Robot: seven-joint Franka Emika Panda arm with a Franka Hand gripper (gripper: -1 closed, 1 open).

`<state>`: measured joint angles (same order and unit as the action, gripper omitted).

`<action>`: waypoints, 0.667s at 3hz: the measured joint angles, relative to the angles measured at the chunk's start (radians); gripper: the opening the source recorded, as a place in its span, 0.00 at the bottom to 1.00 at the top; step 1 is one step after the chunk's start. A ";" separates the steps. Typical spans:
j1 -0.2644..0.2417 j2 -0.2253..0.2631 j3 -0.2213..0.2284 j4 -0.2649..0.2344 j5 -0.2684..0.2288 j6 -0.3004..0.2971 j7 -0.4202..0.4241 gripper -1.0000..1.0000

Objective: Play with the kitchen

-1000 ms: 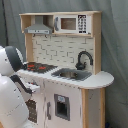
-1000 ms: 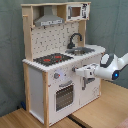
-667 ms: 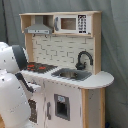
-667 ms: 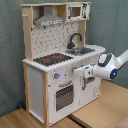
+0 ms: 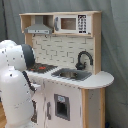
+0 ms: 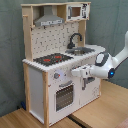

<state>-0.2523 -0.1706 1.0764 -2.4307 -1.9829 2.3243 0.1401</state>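
The large white and pale-wood toy kitchen [image 6: 52,70] stands on wooden tabletops [image 6: 100,112] before a grey curtain. In the second exterior view the arm's white gripper [image 6: 76,72] reaches in from the second exterior view's right, its tip at the kitchen's front panel just above the oven door [image 6: 64,96], beside the knobs. Whether its fingers are apart or together, I cannot tell.

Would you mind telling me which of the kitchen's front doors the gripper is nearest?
The gripper is nearest the oven door with the window, below the hob, not the plain door under the sink.
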 joint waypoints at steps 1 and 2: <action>0.000 0.000 0.000 0.000 0.000 0.000 0.000 0.00; 0.000 0.003 0.008 0.003 0.000 -0.006 0.086 0.00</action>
<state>-0.2523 -0.1676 1.0842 -2.4278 -1.9829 2.3179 0.2262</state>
